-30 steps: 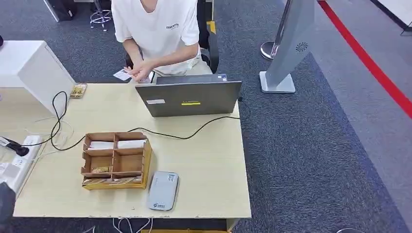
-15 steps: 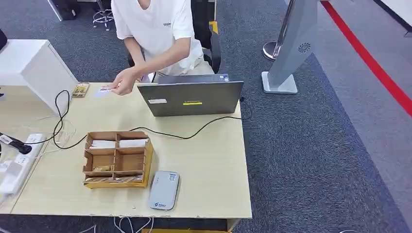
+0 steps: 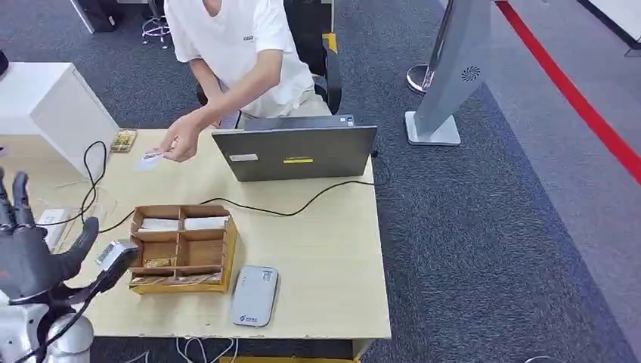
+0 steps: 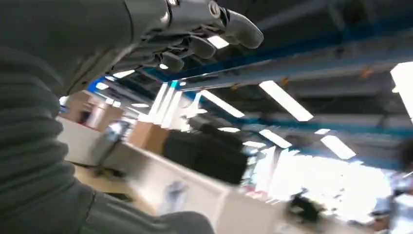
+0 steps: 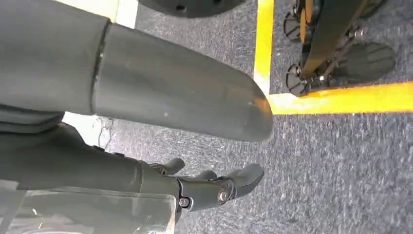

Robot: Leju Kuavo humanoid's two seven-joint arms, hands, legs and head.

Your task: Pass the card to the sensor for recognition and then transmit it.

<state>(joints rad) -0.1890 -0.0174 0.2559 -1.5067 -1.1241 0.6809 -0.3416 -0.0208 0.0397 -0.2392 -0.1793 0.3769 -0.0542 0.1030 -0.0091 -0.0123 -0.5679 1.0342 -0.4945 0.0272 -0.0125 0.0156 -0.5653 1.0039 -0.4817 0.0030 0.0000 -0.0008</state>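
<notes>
Card (image 3: pixel 150 159) held in a person's hand (image 3: pixel 180 141) above the bench (image 3: pixel 325 249), left of the laptop (image 3: pixel 295 153). Left hand (image 3: pixel 30 249) raised at the bench's near-left corner, fingers (image 3: pixel 17 198) spread, empty. Right hand (image 5: pixel 214 187) hangs over carpet, fingers loosely extended, holding nothing.

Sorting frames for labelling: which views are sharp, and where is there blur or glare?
Head view: evenly lit and sharp; the card in the person's hand is slightly smeared. Left wrist view: background blurred past the left hand, ceiling lights blown out. Right wrist view: floor in focus, right hand clear.
</notes>
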